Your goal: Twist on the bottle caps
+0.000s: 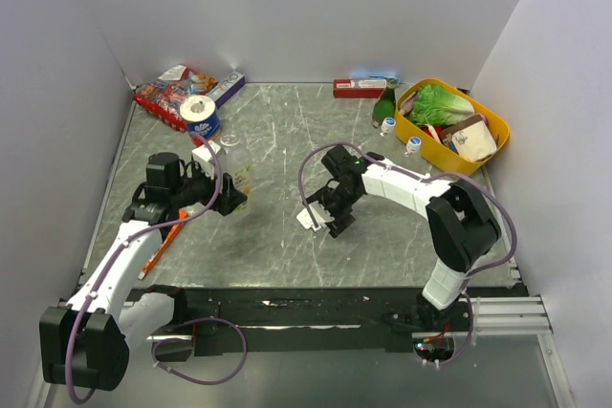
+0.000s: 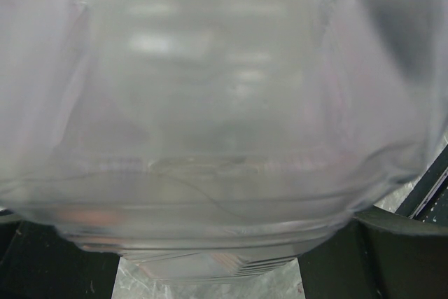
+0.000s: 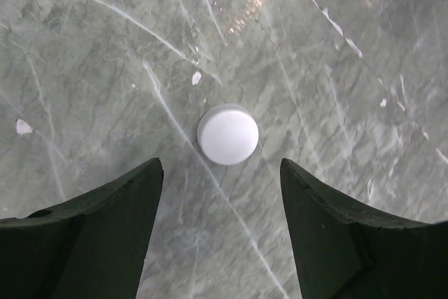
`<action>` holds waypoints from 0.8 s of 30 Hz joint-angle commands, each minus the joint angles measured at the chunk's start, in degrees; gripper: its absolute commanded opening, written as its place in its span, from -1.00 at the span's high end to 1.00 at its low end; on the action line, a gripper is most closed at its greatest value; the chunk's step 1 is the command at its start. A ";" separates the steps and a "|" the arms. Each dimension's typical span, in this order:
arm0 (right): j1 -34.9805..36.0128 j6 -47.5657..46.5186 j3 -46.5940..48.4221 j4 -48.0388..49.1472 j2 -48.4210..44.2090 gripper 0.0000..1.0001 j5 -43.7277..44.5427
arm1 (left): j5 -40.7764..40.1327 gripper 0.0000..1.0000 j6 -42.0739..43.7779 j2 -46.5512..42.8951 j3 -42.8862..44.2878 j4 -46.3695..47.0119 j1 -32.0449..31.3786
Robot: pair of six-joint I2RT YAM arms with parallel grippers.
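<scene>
The desk (image 1: pixel 287 140) is flat and hard. It is grey-green like stone, with thin pale lines running through it. The left arm (image 1: pixel 120 269) and the right arm (image 1: pixel 411 188) are white with black joints and purple wires.

A yellow plastic basket (image 1: pixel 432 83) sits at the far right, with something green and leafy inside. A shiny red snack bag (image 1: pixel 170 93) lies at the far left, and its words are too small to read. A blue-and-white tape roll (image 1: pixel 199 114) stands near the bag. A dark green glass bottle (image 1: pixel 384 102) stands beside the basket. A blue-capped bottle (image 1: pixel 388 125) is just in front of it, and a second blue-capped bottle (image 1: pixel 413 145) is close by the basket's wall.

The left claw (image 1: pixel 232 200) pinches the clear bottle (image 2: pixel 224 103) over the left middle of the desk. This bottle is smooth, see-through plastic with its mouth open. It has a yellow label that I cannot read.

The right claw (image 3: pixel 221 166) is spread wide and points down at the middle of the desk. The white cap (image 3: pixel 227 134) is round, smooth and plain. It lies flat on the desk between the two black fingers and touches neither.
</scene>
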 commanded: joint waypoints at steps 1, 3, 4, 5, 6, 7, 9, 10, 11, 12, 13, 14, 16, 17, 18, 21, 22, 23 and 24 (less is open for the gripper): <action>1.15 -4.72 3.28 -0.99 2.35 -0.48 -0.76 | 1.89 0.98 -0.18 -0.18 1.90 1.77 0.67; 1.32 -4.99 4.24 -2.14 3.93 -0.48 -0.32 | 2.07 0.98 -0.27 -0.09 1.64 2.03 0.85; 1.58 -5.08 4.51 -2.49 4.80 -0.48 0.03 | 2.15 0.98 -0.27 -0.09 1.55 2.03 0.85; 1.67 -4.90 5.03 -2.75 5.33 -0.47 0.30 | 2.07 0.98 -0.36 0.00 1.64 2.03 0.94; 1.76 -4.90 5.30 -2.93 5.77 -0.46 0.56 | 2.07 0.98 -0.36 0.09 1.64 2.03 1.03; 1.94 -4.90 5.65 -3.28 6.74 -0.45 1.00 | 2.07 0.98 -0.36 0.18 1.64 2.03 1.03; 2.03 -5.08 6.97 -4.69 7.88 -0.41 1.44 | 2.15 0.98 -0.36 0.35 1.64 2.21 1.11; 2.03 -5.16 7.41 -5.21 9.02 -0.40 1.70 | 2.24 0.98 -0.45 0.44 1.55 2.21 1.11; 2.03 -5.16 8.20 -5.65 9.38 -0.37 2.05 | 2.16 0.98 -0.45 0.53 1.46 2.30 1.20; 2.03 -4.99 8.46 -5.92 9.73 -0.36 2.23 | 2.24 0.98 -0.45 0.53 1.55 2.30 1.20; 2.11 -4.99 8.73 -6.01 10.26 -0.35 2.41 | 2.24 0.98 -0.53 0.62 1.46 2.39 1.29; 2.11 -4.90 8.82 -5.83 10.35 -0.35 2.58 | 2.24 0.98 -0.54 0.79 1.46 2.39 1.29; 2.11 -4.90 9.17 -5.74 10.79 -0.33 2.58 | 2.24 0.98 -0.62 0.79 1.46 2.47 1.38; 2.20 -4.90 9.34 -5.92 10.96 -0.30 2.67 | 2.33 0.98 -0.62 0.79 1.38 2.56 1.46; 2.12 -4.90 9.52 -6.09 11.14 -0.29 2.67 | 2.33 0.98 -0.54 0.79 1.38 2.65 1.47; 2.20 -4.90 9.96 -6.62 11.49 -0.25 2.67 | 2.51 0.98 -0.62 0.88 1.20 3.00 1.55; 2.20 -4.99 9.87 -6.71 11.49 -0.25 2.59 | 2.51 0.98 -0.80 0.97 1.11 2.91 1.55; 2.29 -4.99 9.79 -6.71 11.40 -0.25 2.41 | 2.59 0.98 -0.80 0.97 1.11 3.00 1.64; 2.46 -4.99 9.61 -6.71 11.40 -0.25 2.41 | 2.60 0.98 -0.80 1.05 1.11 3.09 1.64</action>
